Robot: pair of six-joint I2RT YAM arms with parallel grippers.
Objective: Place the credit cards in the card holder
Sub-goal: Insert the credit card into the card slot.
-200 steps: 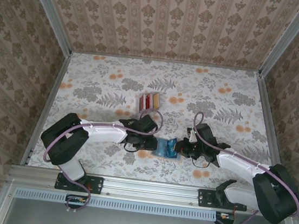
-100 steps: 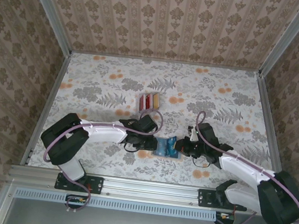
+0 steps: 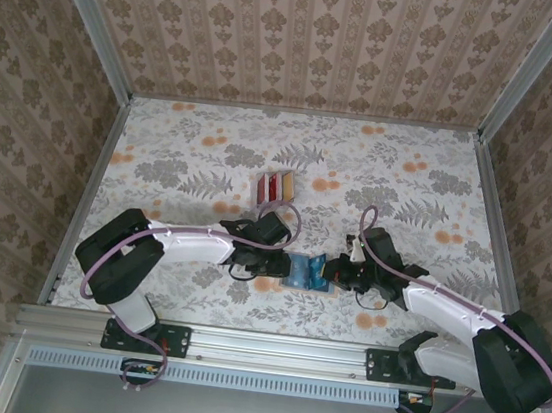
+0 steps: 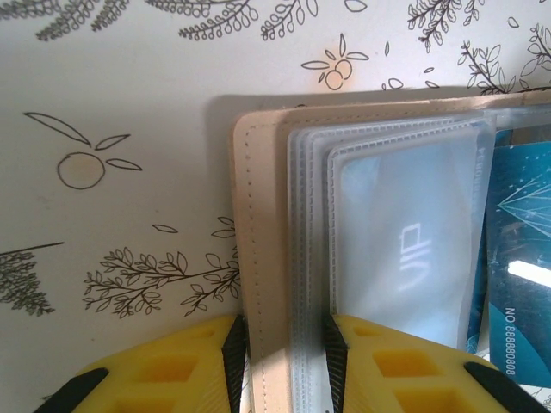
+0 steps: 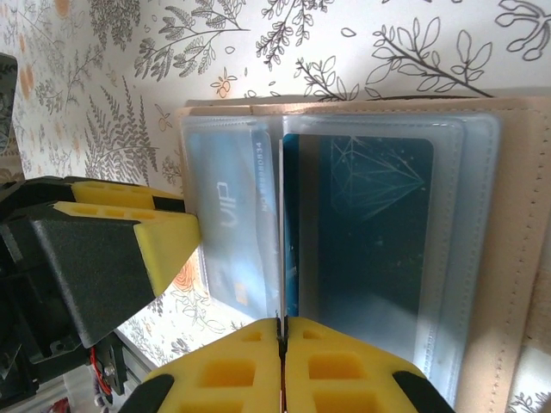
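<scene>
Right wrist: left end effector (image 4: 282, 337) presses on card holder's edge and right end effector (image 5: 281, 331) pinches blue card (image 5: 370, 225).

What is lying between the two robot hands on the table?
The open card holder, with a blue card inside, lies between the left gripper and right gripper, seen from the top camera; the left one holds down its edge and the right one grips a blue card.
</scene>
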